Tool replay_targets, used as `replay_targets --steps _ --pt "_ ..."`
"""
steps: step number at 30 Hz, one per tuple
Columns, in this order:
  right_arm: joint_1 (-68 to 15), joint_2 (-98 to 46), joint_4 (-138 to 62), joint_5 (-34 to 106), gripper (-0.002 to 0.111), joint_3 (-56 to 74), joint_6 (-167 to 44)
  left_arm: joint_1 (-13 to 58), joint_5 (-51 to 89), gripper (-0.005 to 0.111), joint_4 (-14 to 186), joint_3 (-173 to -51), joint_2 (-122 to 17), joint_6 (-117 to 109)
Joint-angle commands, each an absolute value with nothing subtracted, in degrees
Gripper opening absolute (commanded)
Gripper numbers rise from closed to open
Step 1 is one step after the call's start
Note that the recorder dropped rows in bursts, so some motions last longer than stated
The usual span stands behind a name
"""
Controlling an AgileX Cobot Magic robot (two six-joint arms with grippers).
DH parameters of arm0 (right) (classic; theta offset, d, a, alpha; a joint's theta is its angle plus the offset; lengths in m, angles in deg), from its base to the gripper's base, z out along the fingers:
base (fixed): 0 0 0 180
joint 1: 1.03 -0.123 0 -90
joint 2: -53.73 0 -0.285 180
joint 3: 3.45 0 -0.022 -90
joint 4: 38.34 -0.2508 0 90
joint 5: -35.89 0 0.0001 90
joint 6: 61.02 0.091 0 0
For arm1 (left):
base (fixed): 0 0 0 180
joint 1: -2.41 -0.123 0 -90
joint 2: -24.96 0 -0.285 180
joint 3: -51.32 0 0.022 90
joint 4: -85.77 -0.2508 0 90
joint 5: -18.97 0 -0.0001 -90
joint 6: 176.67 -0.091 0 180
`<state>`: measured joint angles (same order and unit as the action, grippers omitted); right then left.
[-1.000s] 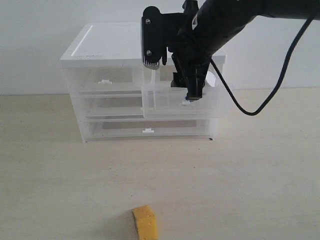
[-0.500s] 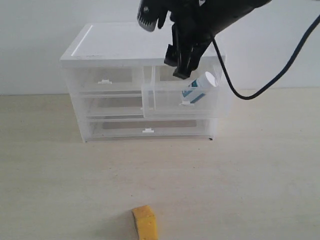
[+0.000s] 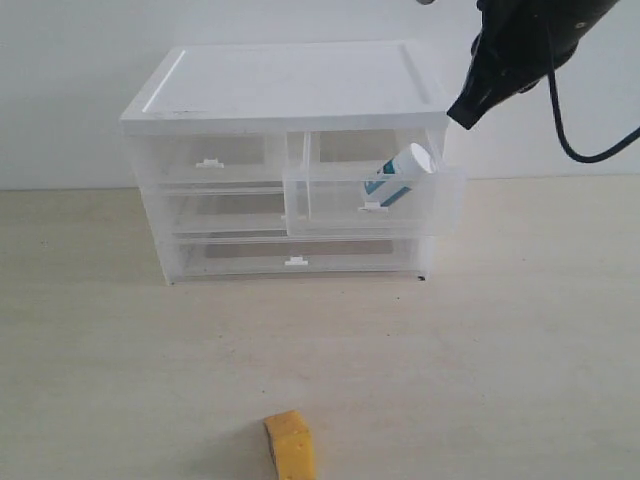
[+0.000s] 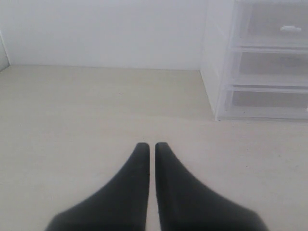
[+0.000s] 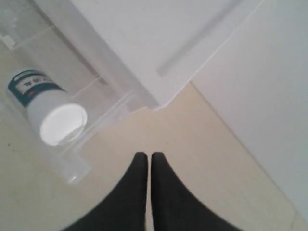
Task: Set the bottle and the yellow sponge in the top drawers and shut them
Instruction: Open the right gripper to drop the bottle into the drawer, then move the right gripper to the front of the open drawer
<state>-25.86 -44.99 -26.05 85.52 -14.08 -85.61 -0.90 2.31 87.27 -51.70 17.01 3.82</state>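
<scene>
Bench [image 3: 520,350], pale and flat, filled the exterior view, and we took the white-topped cabinet [image 3: 290,85] standing on it as our landmark. Behind the cabinet rose a plain white wall [image 3: 60,90].

Above the cabinet's right side hung the black right arm [image 3: 520,50], with a dark cable [image 3: 590,150] looping down past the cabinet's right edge.

In the cabinet's lower part we saw the two full-width drawers [image 3: 295,262], both pushed in. Above them, the left top drawer [image 3: 210,160] sat shut, flush with the cabinet front. The right top drawer [image 3: 445,205] stood pulled well out from the cabinet front.

From its wrist view, the left claw [image 4: 152,147] was clenched, its two black fingers meeting with only a hairline gap and nothing between them. It hovered over bare bench some way off from the cabinet, whose drawer fronts showed ahead of it.

The right claw [image 5: 145,156] was likewise clenched on nothing, fingers pressed side by side. It hung above the cabinet's right front corner, looking down on the open drawer.

Inside that open drawer the bottle [image 3: 400,175] lay tilted. Its white cap was higher, toward the cabinet's right side, and its teal band was lower, near the drawer's tab handle [image 3: 374,207].

The yellow sponge [image 3: 291,447] rested on the bench well in front of the cabinet, about opposite its middle, with no claw near it.
</scene>
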Motion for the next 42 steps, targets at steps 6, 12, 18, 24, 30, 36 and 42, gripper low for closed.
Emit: replay_targets --steps 6,12,18,24,30,36,42 --pt "-22.75 -47.16 -45.19 87.94 0.0 -14.44 -93.88 -1.06 2.26 0.004 87.72 -51.46 17.17 3.78" --pt "-22.75 -50.87 -46.82 86.33 0.0 -14.44 -94.87 -1.06 2.26 0.004 87.72 -51.46 17.17 3.78" --pt "-22.75 -52.6 -48.71 82.84 0.0 -14.44 -95.0 -1.06 2.26 0.004 87.72 -51.46 17.17 3.78" --pt "-22.75 -55.27 -49.52 78.55 0.0 -14.44 -95.0 -1.06 2.26 0.004 87.72 -51.46 17.17 3.78" --pt "-22.75 -55.27 -49.65 76.19 0.0 -14.44 -94.57 -1.06 2.26 0.004 87.72 -51.46 17.17 3.78" --pt "-22.75 -54.03 -39.99 75.81 0.0 -14.44 -91.76 -1.06 2.26 0.004 87.72 -51.46 17.17 3.78" --pt "-22.75 -50.77 -36.05 76.14 0.0 -14.44 -85.94 -1.06 2.26 0.004 87.72 -51.46 17.17 3.78"
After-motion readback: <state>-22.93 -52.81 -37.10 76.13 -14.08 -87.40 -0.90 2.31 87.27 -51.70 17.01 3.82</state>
